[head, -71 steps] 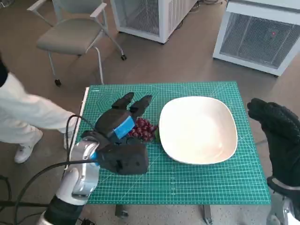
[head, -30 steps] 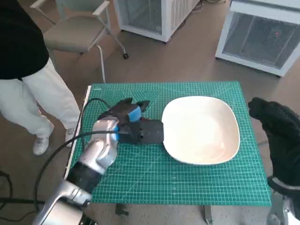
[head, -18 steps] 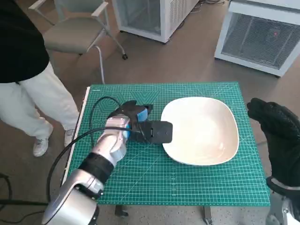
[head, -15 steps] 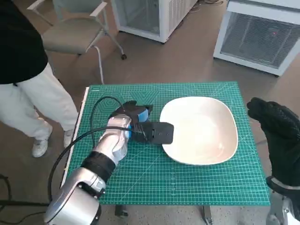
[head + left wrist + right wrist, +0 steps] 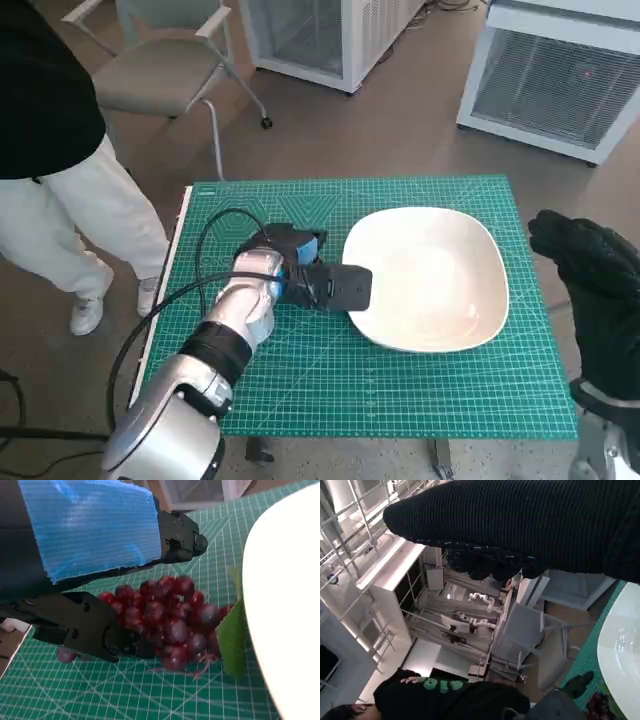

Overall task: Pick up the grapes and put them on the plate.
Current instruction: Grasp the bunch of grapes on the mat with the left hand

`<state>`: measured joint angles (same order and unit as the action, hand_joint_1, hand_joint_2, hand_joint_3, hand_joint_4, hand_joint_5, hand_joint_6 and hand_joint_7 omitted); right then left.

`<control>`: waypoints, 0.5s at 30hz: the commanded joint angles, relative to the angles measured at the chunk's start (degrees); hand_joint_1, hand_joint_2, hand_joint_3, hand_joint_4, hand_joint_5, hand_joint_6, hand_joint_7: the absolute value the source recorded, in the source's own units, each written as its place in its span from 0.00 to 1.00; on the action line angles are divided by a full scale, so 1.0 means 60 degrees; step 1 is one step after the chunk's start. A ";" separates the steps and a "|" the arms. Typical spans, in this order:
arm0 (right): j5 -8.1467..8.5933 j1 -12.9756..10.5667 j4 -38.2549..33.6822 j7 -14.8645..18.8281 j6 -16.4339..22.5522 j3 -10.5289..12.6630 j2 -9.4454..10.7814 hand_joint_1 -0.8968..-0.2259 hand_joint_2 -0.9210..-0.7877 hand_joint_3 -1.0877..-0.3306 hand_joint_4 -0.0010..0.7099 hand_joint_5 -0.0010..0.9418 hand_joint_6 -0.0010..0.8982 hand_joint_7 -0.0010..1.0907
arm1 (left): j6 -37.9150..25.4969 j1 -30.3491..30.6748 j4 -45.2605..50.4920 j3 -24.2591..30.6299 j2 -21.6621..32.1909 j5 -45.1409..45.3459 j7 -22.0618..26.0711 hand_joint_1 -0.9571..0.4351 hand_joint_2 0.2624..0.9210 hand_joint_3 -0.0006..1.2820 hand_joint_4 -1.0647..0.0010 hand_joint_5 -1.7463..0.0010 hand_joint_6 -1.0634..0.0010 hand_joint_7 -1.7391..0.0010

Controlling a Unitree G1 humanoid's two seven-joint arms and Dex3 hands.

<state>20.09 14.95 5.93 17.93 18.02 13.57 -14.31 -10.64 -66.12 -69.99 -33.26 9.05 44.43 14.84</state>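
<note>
- Head camera is looking steeply down on the green mat (image 5: pixel 400 400), white plate (image 5: pixel 425 275) mid-frame, floor and a chair (image 5: pixel 150 70) at the top; my arms are coming up from below.
- Left wrist camera is sitting just behind my left hand (image 5: pixel 90 555), very near, facing the grapes (image 5: pixel 170 622) and the plate's rim (image 5: pixel 285 610).
- Right wrist camera is peering out from under my right hand (image 5: pixel 530 525), tilted, facing the room and a person (image 5: pixel 435 700); the plate edge (image 5: pixel 620 645) is showing.
- All three are sharing the plate.
</note>
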 commanded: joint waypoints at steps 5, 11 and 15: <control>-0.0032 -0.0164 0.0005 -0.0066 -0.0089 0.0028 0.0067 0.40 0.00 0.53 0.50 0.01 0.00 0.65 | 0.0022 -0.0183 -0.0373 -0.0043 -0.0089 -0.0097 -0.0214 0.76 0.98 0.12 0.84 0.99 0.70 0.98; -0.0028 -0.0179 -0.0007 -0.0048 -0.0075 0.0038 0.0058 0.40 0.00 0.53 0.50 0.01 0.00 0.65 | -0.0037 -0.0153 -0.0599 -0.0108 -0.0138 -0.0054 -0.0238 0.76 0.93 0.12 0.82 0.99 0.72 0.99; -0.0025 -0.0192 0.0016 -0.0053 -0.0096 0.0044 0.0050 0.40 0.00 0.53 0.50 0.01 0.00 0.65 | -0.0050 -0.0135 -0.0734 -0.0183 -0.0155 -0.0020 -0.0212 0.76 0.92 0.12 0.77 0.98 0.73 1.00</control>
<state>20.04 14.89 5.99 17.92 18.03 13.59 -14.24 -10.76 -66.12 -73.47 -33.84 8.44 44.24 13.86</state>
